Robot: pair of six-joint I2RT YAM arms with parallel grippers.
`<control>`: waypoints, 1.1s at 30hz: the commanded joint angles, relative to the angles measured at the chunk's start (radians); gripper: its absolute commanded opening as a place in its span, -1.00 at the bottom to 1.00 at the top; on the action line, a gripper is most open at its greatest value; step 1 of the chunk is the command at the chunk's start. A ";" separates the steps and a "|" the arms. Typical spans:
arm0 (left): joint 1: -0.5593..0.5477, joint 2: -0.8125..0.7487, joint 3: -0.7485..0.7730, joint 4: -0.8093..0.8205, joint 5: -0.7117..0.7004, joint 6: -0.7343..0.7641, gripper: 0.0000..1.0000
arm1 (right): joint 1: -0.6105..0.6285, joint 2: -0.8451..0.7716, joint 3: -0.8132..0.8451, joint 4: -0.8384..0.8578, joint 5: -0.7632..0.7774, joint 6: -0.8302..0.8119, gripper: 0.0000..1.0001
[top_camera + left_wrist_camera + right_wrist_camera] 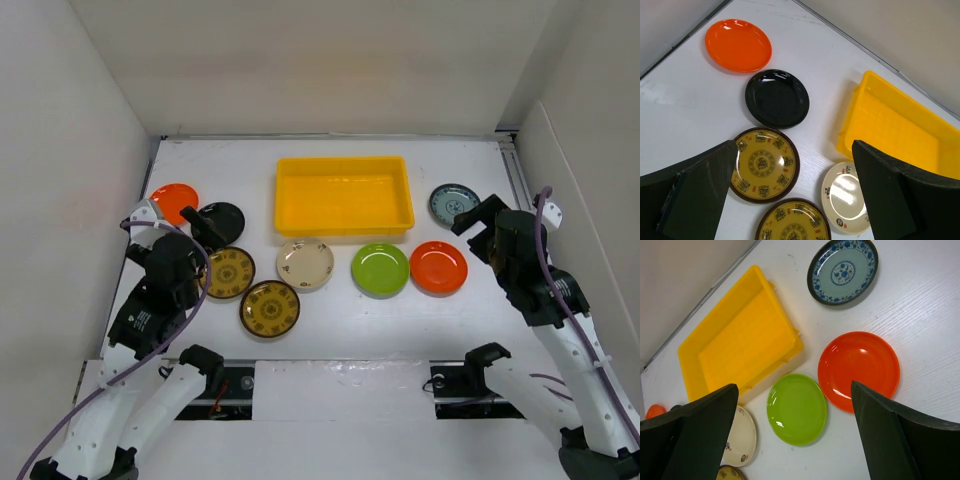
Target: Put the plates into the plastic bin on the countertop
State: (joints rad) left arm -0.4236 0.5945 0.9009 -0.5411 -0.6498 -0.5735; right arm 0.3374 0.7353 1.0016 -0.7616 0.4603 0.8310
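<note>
The empty yellow bin [343, 196] stands at the back middle of the white countertop [330, 330]. In front of it lie a cream plate [305, 263], a green plate [380, 269] and an orange plate [438, 267]. A blue-white plate [453, 204] lies right of the bin. At the left lie an orange plate [173, 203], a black plate [220, 222] and two brown-gold plates [229, 272] [270, 308]. My left gripper [200, 222] is open and empty above the black plate. My right gripper [472, 228] is open and empty between the blue-white and orange plates.
White walls enclose the countertop on the left, back and right. The arm bases and cables [330, 385] sit at the near edge. In the left wrist view the bin [900, 130] is at the right, the black plate [776, 98] centre.
</note>
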 commanded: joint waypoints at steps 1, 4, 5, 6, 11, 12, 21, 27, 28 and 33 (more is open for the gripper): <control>0.006 0.001 0.024 0.044 0.019 0.014 0.98 | -0.012 -0.011 0.038 -0.008 0.023 0.007 1.00; 0.006 0.013 0.015 0.053 0.050 0.023 0.98 | -0.023 -0.002 0.038 0.053 -0.041 0.007 1.00; 0.006 0.022 0.015 0.053 0.062 0.037 0.98 | -0.040 -0.002 0.020 0.127 -0.095 0.007 1.00; 0.006 0.037 0.015 0.062 0.074 0.037 0.98 | -0.058 0.015 -0.010 0.168 -0.116 0.017 1.00; 0.006 0.096 0.015 0.072 0.165 0.070 0.98 | -0.302 0.320 -0.020 0.366 -0.366 0.026 1.00; 0.006 0.096 0.015 0.072 0.176 0.070 0.98 | -0.339 0.366 -0.020 0.393 -0.388 0.039 1.00; 0.006 0.151 0.015 0.099 0.243 0.101 0.98 | -0.598 0.691 -0.009 0.567 -0.442 0.049 0.97; 0.006 0.169 0.015 0.099 0.276 0.110 0.98 | -0.630 0.924 0.048 0.602 -0.531 0.049 0.83; 0.006 0.169 0.015 0.099 0.276 0.110 0.98 | -0.630 0.993 0.064 0.602 -0.544 0.049 0.78; 0.006 0.169 0.015 0.099 0.266 0.110 0.98 | -0.641 1.079 0.108 0.613 -0.623 0.023 0.50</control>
State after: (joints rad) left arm -0.4236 0.7692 0.9009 -0.4805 -0.3840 -0.4782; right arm -0.3008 1.7920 1.0809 -0.1795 -0.1089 0.8677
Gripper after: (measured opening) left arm 0.990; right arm 0.763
